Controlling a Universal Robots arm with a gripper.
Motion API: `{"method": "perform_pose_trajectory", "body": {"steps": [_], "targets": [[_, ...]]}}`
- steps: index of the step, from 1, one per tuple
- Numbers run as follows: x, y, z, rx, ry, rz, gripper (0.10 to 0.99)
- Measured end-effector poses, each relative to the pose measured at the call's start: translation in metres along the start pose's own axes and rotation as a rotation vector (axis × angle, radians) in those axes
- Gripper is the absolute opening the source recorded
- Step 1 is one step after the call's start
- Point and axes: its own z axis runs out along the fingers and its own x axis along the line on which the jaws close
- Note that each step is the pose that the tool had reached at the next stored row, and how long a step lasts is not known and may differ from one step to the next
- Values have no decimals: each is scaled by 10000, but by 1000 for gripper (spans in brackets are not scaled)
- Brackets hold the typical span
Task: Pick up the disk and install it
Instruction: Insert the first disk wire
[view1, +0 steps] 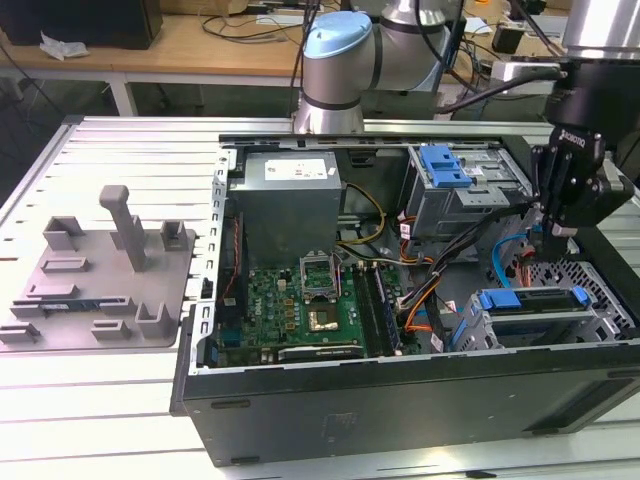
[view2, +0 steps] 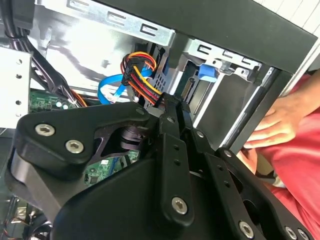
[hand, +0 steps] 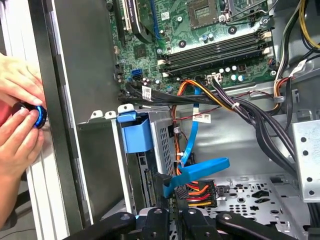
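The disk sits in the drive cage at the front corner of the open computer case, on the exterior view's right. Its blue carrier frame lies along the cage's top edge. The carrier's blue tab shows in both wrist views. My gripper hangs just above and behind the cage with its fingers closed on a cable connector. In both wrist views the fingertips point at a black connector with red, yellow and orange wires beside a blue flat cable.
A grey fixture plate with upright posts lies on the exterior view's left. A second blue latch tops the upper drive bay. The motherboard and cable bundles fill the case. A person's hands hold a blue-ringed knob outside the case wall.
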Motion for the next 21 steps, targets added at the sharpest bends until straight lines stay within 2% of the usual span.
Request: {"method": "perform_pose_trajectory", "body": {"steps": [3,6,7,10,14,16,17,18,21], "targets": [[81,-11,20,-20,-136,1,169],[190,-27,57,-28,-193,2,169],[219,-31,65,-34,-291,-15,169],[234,-33,38,32,-531,-204,169],[251,-36,13,124,-788,-341,169],[265,-38,11,153,-880,-373,169],[275,-40,15,159,-930,-387,169],[306,-43,26,149,-1037,-391,169],[363,-49,45,129,-1232,-395,169]]}}
